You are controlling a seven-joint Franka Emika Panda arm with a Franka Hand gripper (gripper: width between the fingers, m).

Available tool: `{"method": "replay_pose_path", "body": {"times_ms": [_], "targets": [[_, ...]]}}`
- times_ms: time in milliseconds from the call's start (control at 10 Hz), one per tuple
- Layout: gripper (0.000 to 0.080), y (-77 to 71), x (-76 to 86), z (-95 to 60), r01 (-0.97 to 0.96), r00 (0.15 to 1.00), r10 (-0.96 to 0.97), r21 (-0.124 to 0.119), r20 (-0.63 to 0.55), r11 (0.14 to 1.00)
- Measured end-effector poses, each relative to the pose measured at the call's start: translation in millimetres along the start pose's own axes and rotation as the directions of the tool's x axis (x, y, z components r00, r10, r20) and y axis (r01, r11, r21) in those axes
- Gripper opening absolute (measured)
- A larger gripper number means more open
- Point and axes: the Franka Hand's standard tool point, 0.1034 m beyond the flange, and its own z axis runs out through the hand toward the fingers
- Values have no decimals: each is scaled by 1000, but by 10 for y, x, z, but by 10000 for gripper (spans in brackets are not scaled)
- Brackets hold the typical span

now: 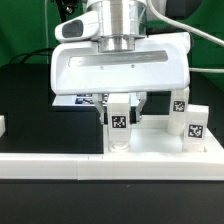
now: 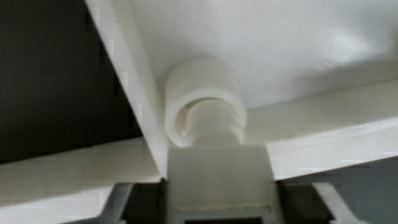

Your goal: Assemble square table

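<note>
Here a black table surface [image 1: 30, 100] carries the white square tabletop [image 1: 160, 150], which lies flat behind a long white rail [image 1: 60, 168] at the front edge. Three tagged leg posts show: one [image 1: 119, 122] pinched between the gripper [image 1: 120, 104] fingers, standing at the tabletop's front corner, and two [image 1: 193, 125] [image 1: 180, 103] upright on the tabletop's right side in the exterior view.
</note>
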Motion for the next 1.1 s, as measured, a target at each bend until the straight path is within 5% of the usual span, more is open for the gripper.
{"method": "replay_pose_path", "body": {"times_ms": [400,600,1100], "targets": [[293,2,-58,0,4,999,-4,-18,-47,1000],[606,2,-58,0,4,999,-5,-18,-46,1000],[648,2,-58,0,4,999,-5,-18,-46,1000]]}}
